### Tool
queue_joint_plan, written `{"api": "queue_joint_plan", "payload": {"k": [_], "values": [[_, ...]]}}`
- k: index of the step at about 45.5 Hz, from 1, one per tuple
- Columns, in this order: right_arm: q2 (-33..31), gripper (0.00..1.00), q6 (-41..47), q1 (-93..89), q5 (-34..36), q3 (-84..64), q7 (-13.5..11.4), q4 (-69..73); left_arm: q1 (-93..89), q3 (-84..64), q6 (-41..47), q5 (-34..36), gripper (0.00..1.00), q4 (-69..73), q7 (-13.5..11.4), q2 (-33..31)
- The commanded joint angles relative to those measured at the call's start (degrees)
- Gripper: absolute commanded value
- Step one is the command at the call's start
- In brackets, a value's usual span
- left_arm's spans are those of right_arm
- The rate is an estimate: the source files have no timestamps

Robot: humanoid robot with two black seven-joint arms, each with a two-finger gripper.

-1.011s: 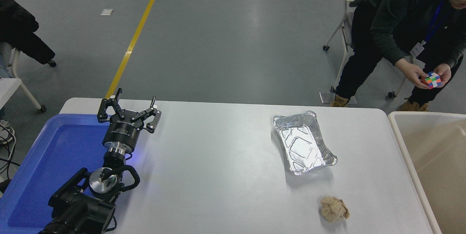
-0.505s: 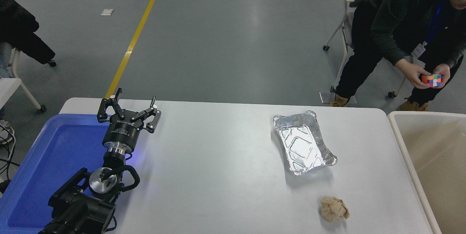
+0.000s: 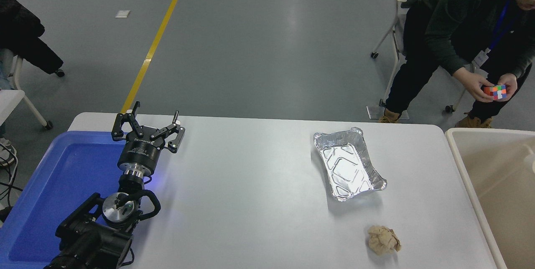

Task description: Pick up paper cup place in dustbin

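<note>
The paper cup does not show on the table. The beige dustbin (image 3: 462, 158) stands at the table's right end, partly cut off by the picture's edge. A small pale shape (image 3: 531, 156) shows at the right edge inside the bin; I cannot tell what it is. My left gripper (image 3: 151, 119) is open and empty, parked at the lower left by the blue tray's inner edge. My right arm and gripper are out of view.
A silver foil tray (image 3: 349, 164) lies right of the table's centre. A crumpled tan paper ball (image 3: 383, 240) lies near the front edge. A blue plastic tray (image 3: 50, 185) sits at the left. A seated person (image 3: 459, 22) at the far right holds a colour cube (image 3: 495, 92).
A small pale shape has appeared at the right edge inside the bin. The person has turned the cube in their hands. My left arm has not moved.
</note>
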Motion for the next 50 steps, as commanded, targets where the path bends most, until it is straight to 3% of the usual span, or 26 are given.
{"api": "queue_joint_plan", "payload": {"k": [1, 16, 17, 19, 20, 50], "values": [[0.3, 0.0, 0.0, -2.2, 0.0, 1.1, 0.1, 0.0, 0.0, 0.0, 0.0, 0.0, 0.99, 0.0, 0.0, 0.0], [0.7, 0.0, 0.0, -4.4, 0.0, 3.2, 0.3, -0.1, 0.0, 0.0, 0.0, 0.0, 0.99, 0.0, 0.0, 0.0], [0.7, 0.07, 0.0, -4.5, 0.0, 3.3, 0.3, -0.1, 0.0, 0.0, 0.0, 0.0, 0.99, 0.0, 0.0, 0.0], [0.7, 0.76, -0.1, -4.6, 0.0, 3.6, 0.3, -0.2, 0.0, 0.0, 0.0, 0.0, 0.99, 0.0, 0.0, 0.0], [0.7, 1.0, 0.0, -4.6, 0.0, 3.8, 0.2, -0.4, 0.0, 0.0, 0.0, 0.0, 0.99, 0.0, 0.0, 0.0], [1.8, 1.0, 0.5, -0.3, 0.0, 4.6, -0.1, -1.0, 0.0, 0.1, 0.0, 0.0, 0.99, 0.0, 0.0, 0.0]]}}
